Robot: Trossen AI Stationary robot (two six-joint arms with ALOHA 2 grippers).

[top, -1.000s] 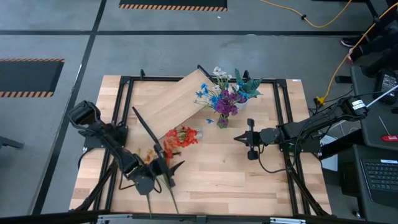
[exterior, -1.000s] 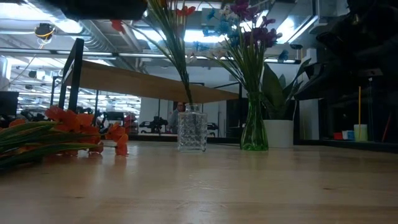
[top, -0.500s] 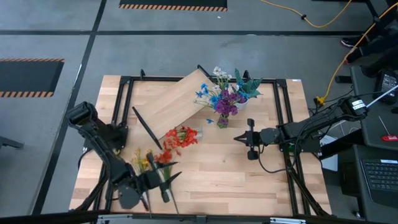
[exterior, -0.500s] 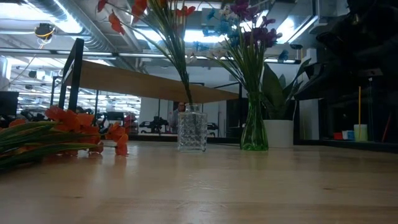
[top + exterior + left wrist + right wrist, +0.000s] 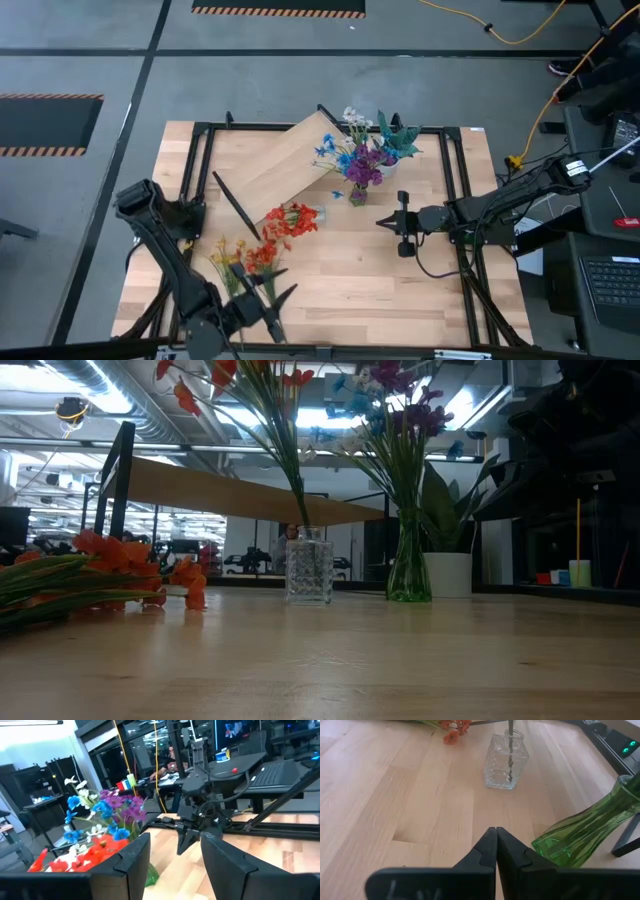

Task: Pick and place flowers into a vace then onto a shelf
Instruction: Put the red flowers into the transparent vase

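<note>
Orange-red and yellow artificial flowers on long thin green stems are lying flat on the light wood-plank tabletop, near the front-left corner, with the stems running toward the front edge. They look really light and floppy at the bloom end, so I'd say pinch the bundle low on the stems, where it's stiffer and nothing gets crushed; thin plastic stems might slip or fan apart though. A few red sprays already stand in the clear ribbed glass vase, and just beside it a green glass vase holds blue, purple and white blooms. Both vases look breakable and tippy with those tall stems. The light-wood shelf on black legs sits angled behind them. The left hand is just past the stem ends at the front edge, fingers partly open, holding nothing. The right hand is closed and empty, low over the tabletop pointing at the vases.
</note>
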